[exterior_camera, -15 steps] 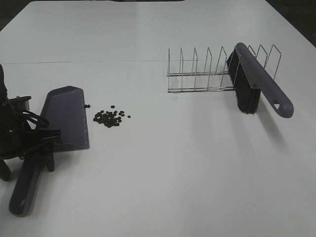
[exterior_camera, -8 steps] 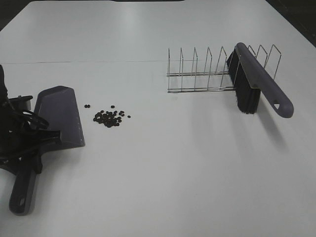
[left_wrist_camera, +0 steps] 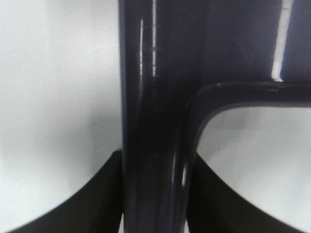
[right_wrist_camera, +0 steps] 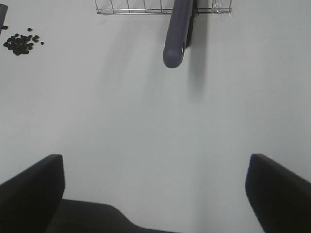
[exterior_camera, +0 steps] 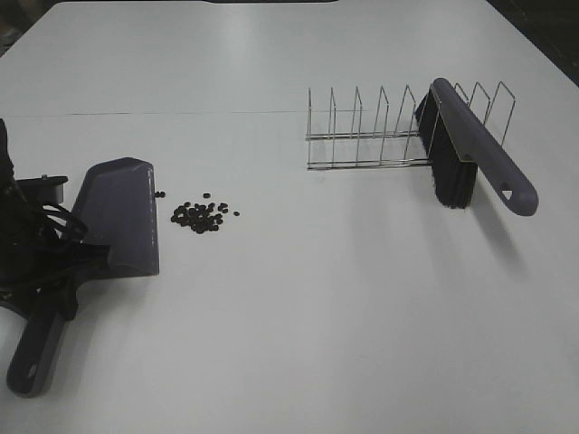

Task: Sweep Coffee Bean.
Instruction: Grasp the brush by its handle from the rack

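A white table (exterior_camera: 362, 344) is being lit from above, with soft shadows being thrown onto its matte top. The top is being crossed from side to side by a thin seam (exterior_camera: 181, 114). At the far corners, the table is being bordered by a dark surround (exterior_camera: 554, 32), its details lost.

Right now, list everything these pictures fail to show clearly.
1. Left hand: high view, partly cut by the left edge and covered by cables; its grip on the dustpan is unclear there.
2. Dustpan handle: left wrist view, too close, blurred.
3. Coffee beans: too small to count in either view.
4. Right hand: outside the high view; right wrist view shows only two finger ends.
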Available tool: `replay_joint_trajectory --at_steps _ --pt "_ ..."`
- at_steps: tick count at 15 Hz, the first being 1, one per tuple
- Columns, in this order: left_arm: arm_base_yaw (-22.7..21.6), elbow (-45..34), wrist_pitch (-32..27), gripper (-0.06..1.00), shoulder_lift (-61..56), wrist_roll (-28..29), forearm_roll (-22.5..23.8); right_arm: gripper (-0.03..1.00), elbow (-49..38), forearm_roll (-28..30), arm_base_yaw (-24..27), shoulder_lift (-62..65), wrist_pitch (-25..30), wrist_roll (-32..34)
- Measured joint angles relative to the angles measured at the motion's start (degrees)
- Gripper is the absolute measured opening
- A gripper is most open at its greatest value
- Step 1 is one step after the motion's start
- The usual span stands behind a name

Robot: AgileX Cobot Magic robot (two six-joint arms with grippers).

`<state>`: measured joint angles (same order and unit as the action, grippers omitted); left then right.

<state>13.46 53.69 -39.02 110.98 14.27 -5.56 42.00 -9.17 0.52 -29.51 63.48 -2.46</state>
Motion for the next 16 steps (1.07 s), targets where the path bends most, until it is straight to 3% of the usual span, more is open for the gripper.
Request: replay_joint_trajectory --at_steps 3,4,9,16 --pt "0.0 0.0 -0.1 0.33 0.0 -0.8 0.0 0.87 10.0 0.2 0.0 -13.7 0.7 2.1" --pt "0.0 0.0 -0.2 0.33 0.0 -1.0 0.1 0.84 18.0 0.7 0.0 -23.7 2.1 2.1" --pt "0.0 0.1 -0.5 0.33 0.0 -1.0 0.1 0.83 40.2 1.1 0.0 -49.6 6.3 0.5" --pt "0.0 0.1 -0.5 0.33 0.0 -1.0 0.1 0.81 62.1 3.4 0.0 -81.9 6.2 -4.1"
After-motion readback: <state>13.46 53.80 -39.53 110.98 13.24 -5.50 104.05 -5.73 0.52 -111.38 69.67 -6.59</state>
